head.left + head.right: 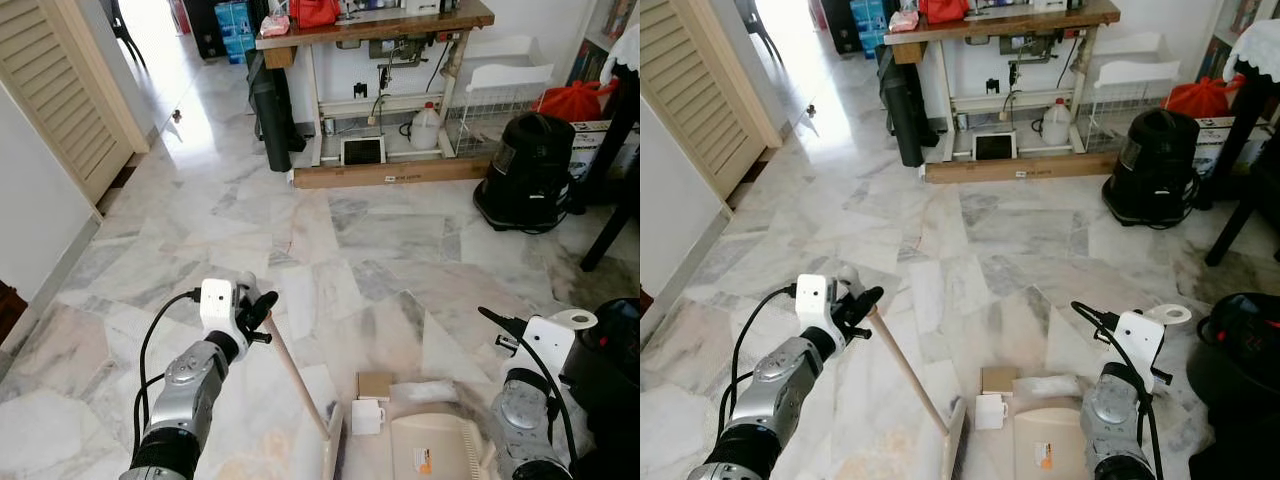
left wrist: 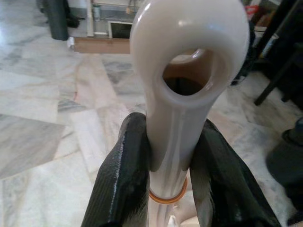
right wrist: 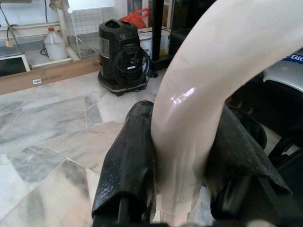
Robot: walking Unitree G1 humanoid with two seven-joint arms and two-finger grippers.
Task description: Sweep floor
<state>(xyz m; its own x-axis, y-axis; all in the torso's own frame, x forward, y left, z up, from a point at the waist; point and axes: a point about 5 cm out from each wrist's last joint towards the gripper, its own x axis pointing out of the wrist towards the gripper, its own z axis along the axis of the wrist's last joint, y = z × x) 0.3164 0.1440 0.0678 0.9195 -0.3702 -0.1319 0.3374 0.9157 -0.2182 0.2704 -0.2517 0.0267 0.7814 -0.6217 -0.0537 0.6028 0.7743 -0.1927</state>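
Left gripper (image 1: 262,312) is clamped on the top of the broom (image 1: 297,378) handle; the stick slants down to the brush head at the floor, between the arms. Right gripper (image 3: 182,156) is clamped on the cream dustpan (image 1: 436,447) handle, pan flat on the marble floor (image 1: 380,240) just right of the brush. That split looks deliberate: one arm sweeps, the other holds the catch.

Debris sits at the pan mouth: brown card piece (image 1: 374,385), white scrap (image 1: 367,416), crumpled plastic (image 1: 430,392). The broom probably just needs a short push rightward.

Head views give the layout. Left wrist view adds the handle's hang-hole end pinched between both fingers (image 2: 118,184). Right wrist view confirms the grip and shows the black vacuum (image 3: 123,56) beyond.
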